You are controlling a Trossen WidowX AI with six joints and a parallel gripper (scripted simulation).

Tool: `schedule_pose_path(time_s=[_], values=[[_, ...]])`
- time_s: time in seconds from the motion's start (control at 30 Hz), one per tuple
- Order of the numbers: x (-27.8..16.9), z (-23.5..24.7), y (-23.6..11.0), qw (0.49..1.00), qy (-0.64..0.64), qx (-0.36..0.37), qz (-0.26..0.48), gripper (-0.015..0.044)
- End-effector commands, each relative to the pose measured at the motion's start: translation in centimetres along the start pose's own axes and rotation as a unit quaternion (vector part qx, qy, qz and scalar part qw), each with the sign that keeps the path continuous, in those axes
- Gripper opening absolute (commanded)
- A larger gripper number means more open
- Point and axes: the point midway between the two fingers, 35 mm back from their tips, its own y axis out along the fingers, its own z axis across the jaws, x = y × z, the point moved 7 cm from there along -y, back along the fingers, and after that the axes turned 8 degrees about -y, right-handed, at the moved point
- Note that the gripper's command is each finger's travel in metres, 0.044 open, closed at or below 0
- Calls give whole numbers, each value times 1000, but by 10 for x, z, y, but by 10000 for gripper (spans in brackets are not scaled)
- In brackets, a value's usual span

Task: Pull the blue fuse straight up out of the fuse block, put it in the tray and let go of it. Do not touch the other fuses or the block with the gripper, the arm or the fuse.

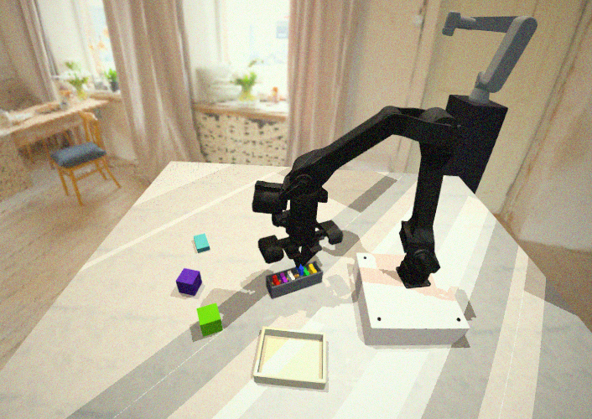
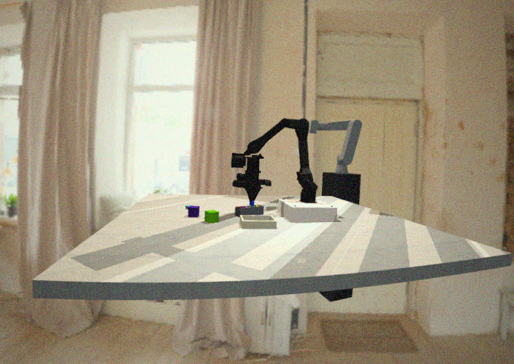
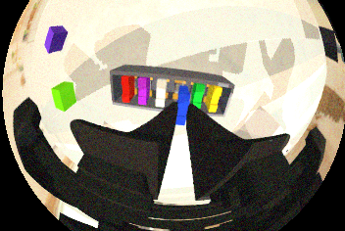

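My gripper (image 1: pixel 300 263) (image 2: pixel 252 200) (image 3: pixel 181 107) points down and is shut on the blue fuse (image 1: pixel 301 270) (image 2: pixel 252 203) (image 3: pixel 182 114). The fuse is upright and raised above its slot in the dark grey fuse block (image 1: pixel 297 286) (image 3: pixel 162 70); whether its lower end is fully clear of the block I cannot tell. Orange contacts show in the slot behind it in the wrist view. The pale yellow tray (image 1: pixel 290 382) (image 2: pixel 258 226) holds nothing and lies in front of the block in the top view.
Red (image 3: pixel 127 89), magenta (image 3: pixel 143 91) and white (image 3: pixel 161 92) fuses stand on one side of the blue one, green (image 3: pixel 198 95) and yellow (image 3: pixel 214 98) on the other. Green (image 1: pixel 210 320), purple (image 1: pixel 189 281) and cyan (image 1: pixel 201 243) blocks lie left. The white base (image 1: pixel 410 310) is right.
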Motion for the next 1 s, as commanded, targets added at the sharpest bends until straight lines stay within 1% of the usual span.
schedule_pose_path(time_s=[0.0,0.6,0.97], values=[[0,1,-4,1000,-1,3,0,0],[0,1,-13,1000,-2,3,0,0],[0,1,-30,1000,-2,4,0,0]])
